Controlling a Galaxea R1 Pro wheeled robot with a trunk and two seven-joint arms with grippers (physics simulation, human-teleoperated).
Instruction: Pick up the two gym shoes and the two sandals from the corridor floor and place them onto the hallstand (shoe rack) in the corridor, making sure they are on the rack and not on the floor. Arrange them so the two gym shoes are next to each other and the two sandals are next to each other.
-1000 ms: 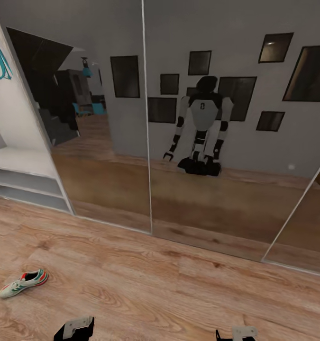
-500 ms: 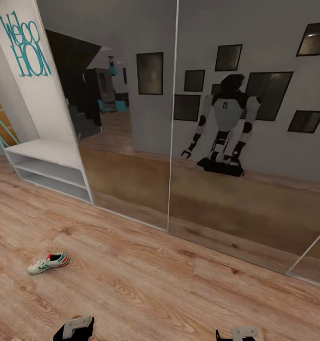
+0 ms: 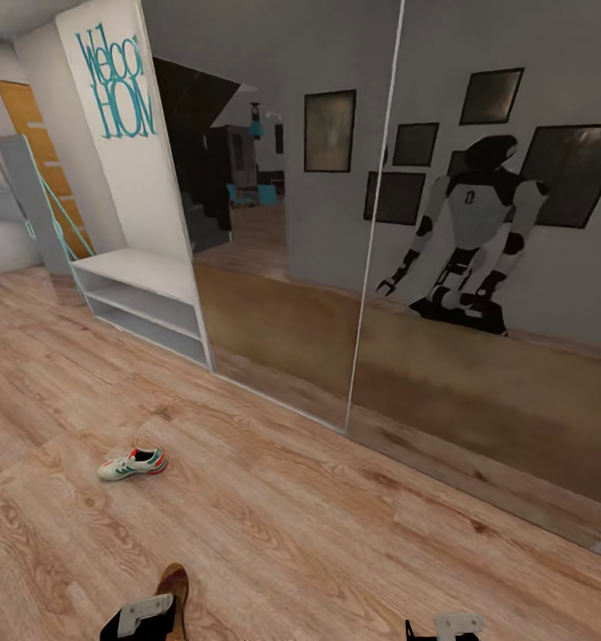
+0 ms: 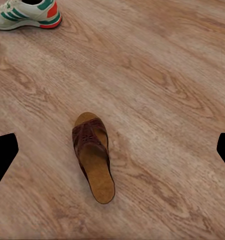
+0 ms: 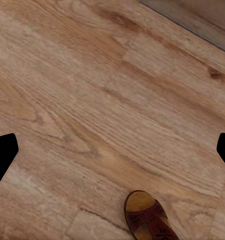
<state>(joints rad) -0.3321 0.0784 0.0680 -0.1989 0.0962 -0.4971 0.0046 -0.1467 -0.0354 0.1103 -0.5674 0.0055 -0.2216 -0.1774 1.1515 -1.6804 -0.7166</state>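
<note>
Spreading across the lower half of the head view, the corridor floor (image 3: 318, 525) is warm light-brown plank with bold swirling wood grain. Behind it, filling the upper right, stand tall mirrored panels (image 3: 478, 267) with thin pale frames, smooth and glossy, carrying a reflection of the robot (image 3: 474, 240) and of dark rectangular picture frames on a grey wall. At the upper left a white wall panel bears teal "Welcome HOME" lettering (image 3: 117, 85), and below it sits a straight-sided white bench unit (image 3: 144, 298) with two open shelf levels, its flat top bare.

One gym shoe (image 3: 133, 464) lies on the floor at centre left of the head view, well apart from the bench; it is white with green stripes and an orange-red heel, and it shows again at the upper left corner of the left wrist view (image 4: 26, 13). A sandal (image 4: 94, 155) lies flat on the planks in the middle of the left wrist view, dark brown woven strap over a tan insole, rounded at both ends. It sits between the left fingers (image 4: 2, 157), whose dark tips show at the two side edges, spread wide and touching nothing. In the head view that sandal (image 3: 174, 595) peeks out at the bottom edge, just beside the left gripper (image 3: 140, 619).

A second sandal (image 5: 148, 218) shows at the bottom edge of the right wrist view, partly cut off, lying between the right fingers (image 5: 2, 157), also spread wide and empty. The right gripper (image 3: 444, 628) sits at the bottom right of the head view.
</note>
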